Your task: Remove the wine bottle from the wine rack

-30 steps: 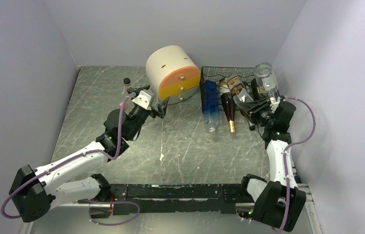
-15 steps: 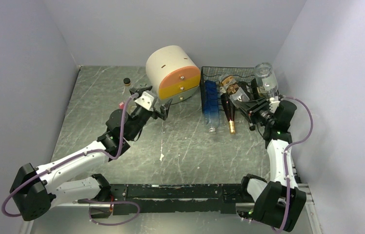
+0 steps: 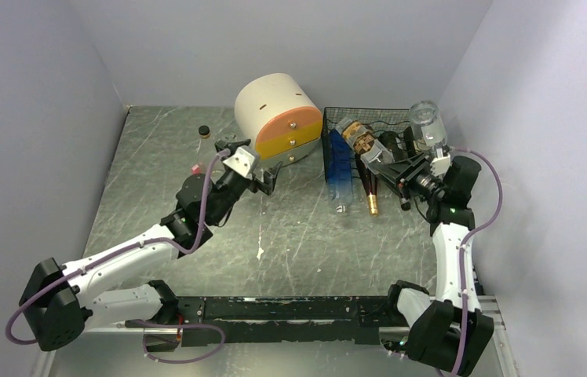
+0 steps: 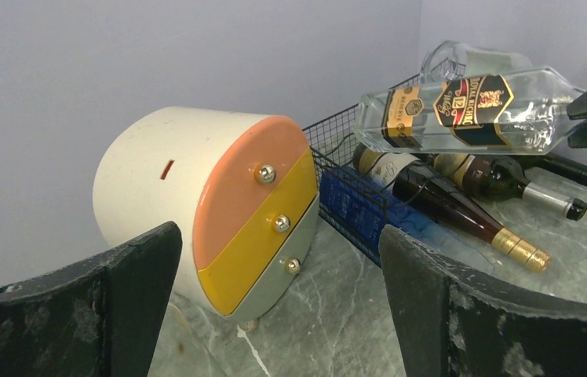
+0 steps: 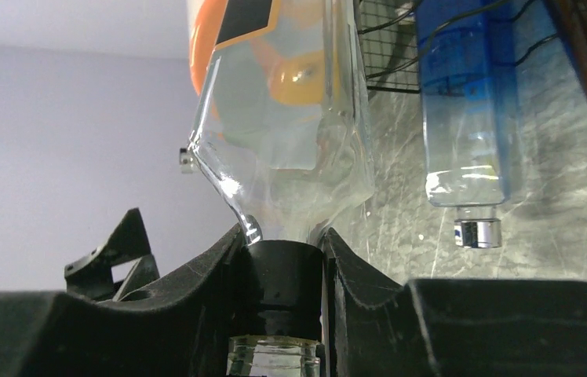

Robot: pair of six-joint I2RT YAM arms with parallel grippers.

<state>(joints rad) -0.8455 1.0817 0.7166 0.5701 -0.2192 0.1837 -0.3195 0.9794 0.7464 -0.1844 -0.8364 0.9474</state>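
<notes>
The black wire-mesh wine rack (image 3: 329, 145) stands at the back right, next to the drawer unit; it also shows in the left wrist view (image 4: 345, 184) and the right wrist view (image 5: 388, 47). My right gripper (image 3: 406, 179) is shut on the black-capped neck of a clear wine bottle (image 3: 362, 144) with a black and gold label. It holds the bottle lying level, raised above the rack (image 4: 463, 110). In the right wrist view the gripper (image 5: 284, 275) clamps the neck of the bottle (image 5: 282, 118). My left gripper (image 3: 263, 177) is open and empty in front of the drawer unit (image 4: 278, 232).
The cream-and-orange round drawer unit (image 3: 278, 118) stands left of the rack. A blue bottle (image 3: 339, 169), a dark red bottle with a gold cap (image 3: 367, 184) and a dark bottle (image 4: 510, 177) lie in the rack. A clear bottle (image 3: 425, 126) rests at its right. A small dark-capped vial (image 3: 204, 132) stands at the back left.
My right gripper has raised the clear bottle and swung its base to the left, up off the other bottles. My left gripper has moved right, closer to the drawer unit.
</notes>
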